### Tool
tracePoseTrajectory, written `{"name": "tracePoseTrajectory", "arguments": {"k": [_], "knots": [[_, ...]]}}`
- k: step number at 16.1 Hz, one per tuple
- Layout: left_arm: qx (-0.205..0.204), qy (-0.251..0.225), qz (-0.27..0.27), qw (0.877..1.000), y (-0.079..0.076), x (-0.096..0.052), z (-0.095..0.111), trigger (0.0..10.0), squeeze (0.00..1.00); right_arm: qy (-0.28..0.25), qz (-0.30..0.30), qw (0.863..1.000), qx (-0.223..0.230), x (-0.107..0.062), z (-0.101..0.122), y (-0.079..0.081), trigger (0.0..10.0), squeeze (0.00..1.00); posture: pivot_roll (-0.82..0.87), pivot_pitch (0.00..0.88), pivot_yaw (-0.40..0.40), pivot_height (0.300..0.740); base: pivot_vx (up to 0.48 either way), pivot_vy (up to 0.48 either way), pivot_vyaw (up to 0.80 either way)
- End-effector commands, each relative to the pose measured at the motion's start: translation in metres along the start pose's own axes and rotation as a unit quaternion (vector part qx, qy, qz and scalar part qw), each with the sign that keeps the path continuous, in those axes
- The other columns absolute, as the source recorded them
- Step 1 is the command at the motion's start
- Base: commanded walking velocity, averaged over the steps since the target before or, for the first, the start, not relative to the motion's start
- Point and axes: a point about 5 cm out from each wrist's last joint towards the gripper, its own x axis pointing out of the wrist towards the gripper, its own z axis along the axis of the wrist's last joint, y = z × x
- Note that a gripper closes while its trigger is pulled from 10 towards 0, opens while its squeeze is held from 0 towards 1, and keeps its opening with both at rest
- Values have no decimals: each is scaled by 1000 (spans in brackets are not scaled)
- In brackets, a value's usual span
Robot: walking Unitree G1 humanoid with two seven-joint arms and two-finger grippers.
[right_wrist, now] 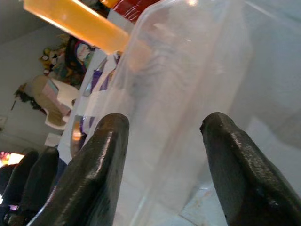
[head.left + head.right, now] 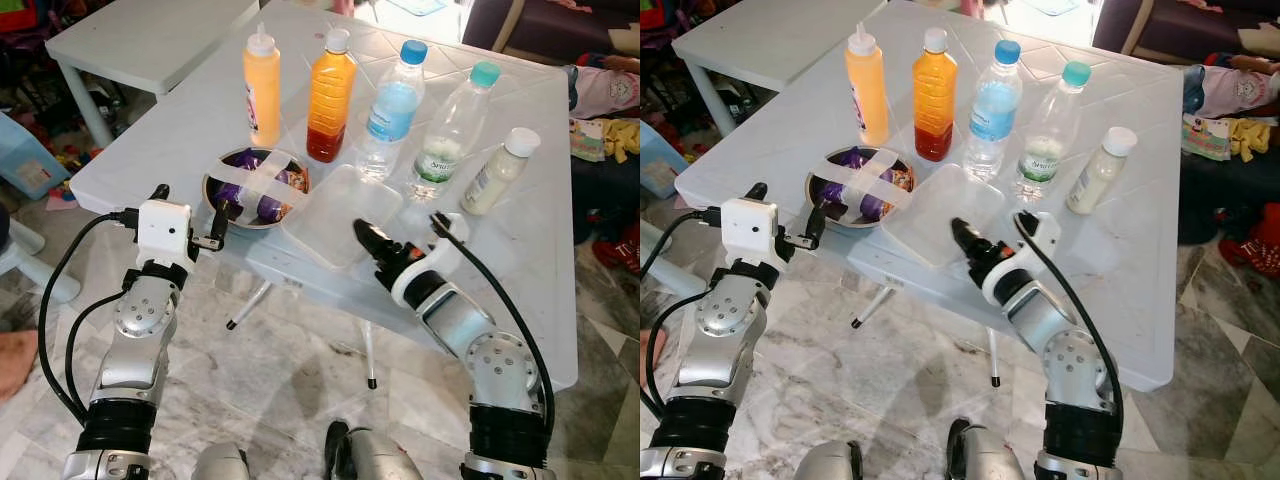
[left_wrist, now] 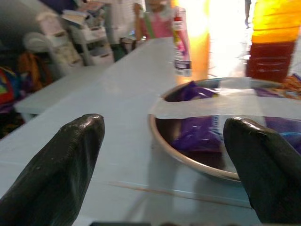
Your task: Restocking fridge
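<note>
From the head, we see our left hand [image 2: 190, 215] open at the tabletop [image 2: 200, 110] edge beside the taped steel bowl [image 2: 256, 187], five bottles [image 2: 330, 95] standing behind. At the left wrist, both fingers [image 3: 61, 165] are short of the bowl, holding nothing. At the right wrist, our right hand [image 1: 160, 169] gapes empty before the clear container [image 1: 188, 84].
</note>
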Motion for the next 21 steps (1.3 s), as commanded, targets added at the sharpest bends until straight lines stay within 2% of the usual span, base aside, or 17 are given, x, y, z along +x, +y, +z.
{"name": "tracePoseTrajectory", "arguments": {"k": [1, 3, 6, 10, 12, 15, 17, 19, 20, 21], "knots": [[-12, 7, -27, 1000, -6, -4, -3, 10000, 0, 2, -12, 999, 31, -1, -11, -3, 0, 0, -12, 122, -43, 740, 0, 0, 0], [-22, 6, -58, 998, -12, -6, -1, 10000, 0, -5, -33, 999, 24, -3, -8, -11, 0, 0, -13, 122, -44, 740, 0, 0, 0], [-16, 8, -54, 998, -7, -6, -2, 10000, 0, -19, -67, 997, 17, -5, 1, -23, 0, 0, -12, 125, -43, 740, 0, 0, 0], [-19, 10, -57, 998, -8, -8, -2, 10000, 0, -34, -84, 996, -7, -12, 11, -28, 0, 0, -21, 126, -41, 740, 0, 0, 0], [-19, 11, -58, 998, -10, -7, -2, 10000, 0, -44, -93, 994, -49, -16, 24, -30, 0, 0, -25, 127, -39, 740, 0, 0, 0], [-18, 11, -58, 998, -10, -6, -2, 10000, 0, -57, -91, 991, -82, -20, 38, -28, 0, 0, -30, 126, -36, 740, 0, 0, 0], [-16, 12, -58, 998, -10, -5, -3, 10000, 0, -53, -88, 983, -154, -25, 50, -25, 0, 0, -33, 126, -33, 740, 0, 0, 0], [-16, 12, -59, 998, -12, -5, -3, 10000, 0, -56, -89, 980, -168, -27, 55, -26, 0, 0, -36, 123, -31, 740, 0, 0, 0], [-14, 11, -61, 998, -13, -4, -3, 10000, 0, -55, -86, 978, -180, -27, 56, -27, 392, 0, -34, 122, -30, 740, 0, 0, 0], [-14, 10, -61, 998, -14, -4, -2, 10000, 0, -49, -77, 976, -196, -26, 54, -25, 3333, 0, -35, 121, -29, 740, 0, 0, 0]]}}
